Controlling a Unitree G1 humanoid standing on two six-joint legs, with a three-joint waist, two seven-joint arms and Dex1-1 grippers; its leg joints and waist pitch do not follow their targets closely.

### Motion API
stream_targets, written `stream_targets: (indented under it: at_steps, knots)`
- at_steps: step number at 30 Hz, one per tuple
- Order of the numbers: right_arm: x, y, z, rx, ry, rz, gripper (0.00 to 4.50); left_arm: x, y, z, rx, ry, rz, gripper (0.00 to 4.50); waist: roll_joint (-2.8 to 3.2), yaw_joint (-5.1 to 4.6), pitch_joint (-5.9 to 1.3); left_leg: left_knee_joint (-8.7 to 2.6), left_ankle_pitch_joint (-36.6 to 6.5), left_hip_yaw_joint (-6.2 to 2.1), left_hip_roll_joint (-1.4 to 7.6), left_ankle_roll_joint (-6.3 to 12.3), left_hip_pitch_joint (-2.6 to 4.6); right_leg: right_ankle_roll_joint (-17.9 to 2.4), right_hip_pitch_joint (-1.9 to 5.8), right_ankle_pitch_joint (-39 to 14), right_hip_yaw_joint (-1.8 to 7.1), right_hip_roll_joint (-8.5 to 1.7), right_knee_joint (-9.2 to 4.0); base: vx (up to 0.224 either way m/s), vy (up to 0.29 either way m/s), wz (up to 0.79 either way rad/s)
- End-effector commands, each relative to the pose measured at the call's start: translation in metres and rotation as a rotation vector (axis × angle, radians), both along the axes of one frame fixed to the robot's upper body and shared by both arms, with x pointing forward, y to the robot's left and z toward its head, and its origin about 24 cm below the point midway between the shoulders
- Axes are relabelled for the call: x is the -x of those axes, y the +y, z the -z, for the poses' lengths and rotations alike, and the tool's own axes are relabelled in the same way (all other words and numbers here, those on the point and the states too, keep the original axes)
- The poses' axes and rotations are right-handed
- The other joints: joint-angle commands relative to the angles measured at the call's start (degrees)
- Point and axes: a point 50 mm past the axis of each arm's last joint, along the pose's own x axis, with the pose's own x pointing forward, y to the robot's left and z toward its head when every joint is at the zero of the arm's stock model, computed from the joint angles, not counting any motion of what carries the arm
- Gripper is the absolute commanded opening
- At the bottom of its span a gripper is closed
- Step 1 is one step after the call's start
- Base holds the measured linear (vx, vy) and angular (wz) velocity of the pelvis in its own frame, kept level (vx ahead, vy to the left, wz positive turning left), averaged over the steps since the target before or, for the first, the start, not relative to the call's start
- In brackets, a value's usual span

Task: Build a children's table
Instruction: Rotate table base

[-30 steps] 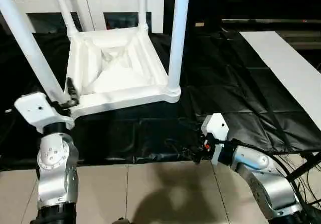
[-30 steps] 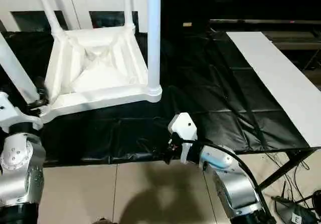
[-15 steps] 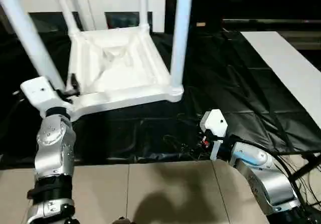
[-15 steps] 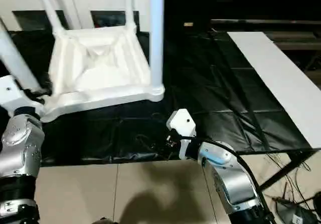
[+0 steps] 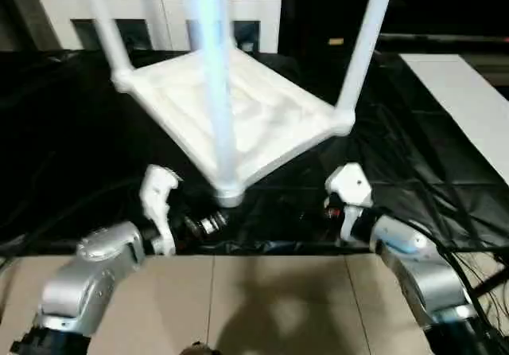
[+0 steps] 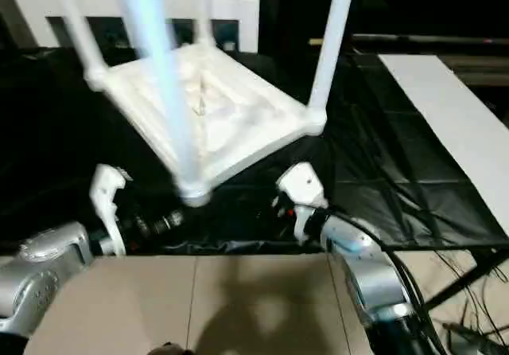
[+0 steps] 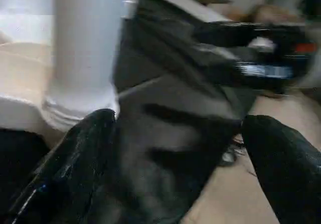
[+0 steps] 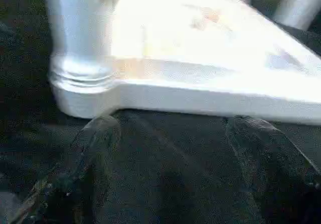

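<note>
Silver forearms on both sides, smooth rounded metal shells; the right forearm carries a pale blue sheen on top. White angular wrist housings cap each arm, left and right. Black cables trail off the right arm. The left gripper has glossy black rounded fingers, set wide apart, as are the right gripper fingers

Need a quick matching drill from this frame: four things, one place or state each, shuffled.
Things:
1. tabletop
2. left claw
3. cabinet
4. work table

States:
A. draped in black
B. open, holding nothing
C. upside down, legs pointing up
D. white, behind the black table

Pairs: 1-C, 2-B, 3-D, 4-A
</note>
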Motion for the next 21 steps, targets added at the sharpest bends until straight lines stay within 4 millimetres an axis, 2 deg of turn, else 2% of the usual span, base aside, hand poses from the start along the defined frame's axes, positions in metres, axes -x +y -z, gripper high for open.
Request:
stream_targets:
  at_steps: [1,3,6,7,9,10,12,16,21]
  knots:
    - [-0.018,-0.025,0.007,0.089,0.02,0.246,3.75,-0.007,-0.01,-0.019,0.024,-0.057,0.033,4.48,-0.12,-0.54,-2.77,-4.95,-14.8,-0.59,1.52,-1.85,0.97,-8.5,1.35,-14.4,2.27,-2.96,-5.12,0.0,0.0,0.0]
    - [-0.025,-0.034,0.01,0.117,0.023,0.332,3.75,-0.01,-0.014,-0.023,0.024,-0.075,0.024,4.48,0.01,-0.71,-2.87,-4.64,-13.4,-0.38,1.39,-2.24,1.2,-9.0,1.28,-13.3,2.23,-2.78,-5.12,0.0,0.0,0.0]
    - [-0.035,-0.045,0.01,0.136,0.018,0.436,3.75,-0.017,-0.019,-0.028,0.012,-0.099,0.003,4.48,-0.07,-0.99,-3.08,-4.34,-11.3,-0.29,1.18,-2.01,0.95,-8.8,1.65,-9.8,2.17,-2.53,-4.77,0.0,0.0,0.0]
    - [-0.038,-0.045,0.008,0.125,0.007,0.451,3.75,-0.019,-0.02,-0.028,-0.001,-0.104,-0.002,4.48,-0.02,-1.37,-3.39,-4.07,-8.8,-0.32,1.13,-1.44,0.86,-9.3,1.94,-4.9,2.04,-2.34,-4.26,0.0,0.0,0.0]
    - [-0.041,-0.041,0.002,0.08,-0.009,0.425,3.75,-0.021,-0.02,-0.026,-0.047,-0.126,-0.009,4.48,-0.06,-1.73,-3.51,-3.89,-6.8,-0.37,1.07,-0.52,0.53,-9.8,2.41,-0.7,1.95,-2.27,-3.92,0.0,0.0,0.0]
    - [-0.041,-0.038,0.0,0.065,-0.013,0.403,3.75,-0.021,-0.021,-0.025,-0.067,-0.135,-0.004,4.48,0.24,-1.95,-3.58,-3.72,-6.3,-0.35,1.06,-0.08,0.6,-10.1,2.38,1.5,1.95,-2.23,-3.8,0.0,0.0,0.0]
    - [-0.038,-0.035,0.0,0.076,-0.014,0.377,3.75,-0.021,-0.024,-0.022,-0.098,-0.136,0.01,4.48,0.16,-2.13,-3.65,-3.64,-6.4,-0.33,1.09,0.5,0.72,-11.0,2.49,3.3,1.96,-2.21,-3.7,0.0,0.0,0.0]
    - [-0.032,-0.031,0.005,0.072,-0.007,0.334,3.75,-0.02,-0.032,-0.019,-0.111,-0.111,0.05,4.48,0.25,-2.1,-3.47,-3.74,-8.3,-0.17,1.27,0.96,1.04,-12.2,2.35,1.3,1.99,-2.23,-3.93,0.0,0.0,0.0]
    - [-0.021,-0.024,0.002,0.002,-0.016,0.214,3.75,-0.028,-0.039,-0.015,-0.103,-0.117,0.101,4.48,0.11,-1.81,-3.17,-4.09,-11.4,-0.19,1.37,0.73,1.12,-11.5,2.23,-4.3,2.12,-2.37,-4.53,0.0,0.0,0.0]
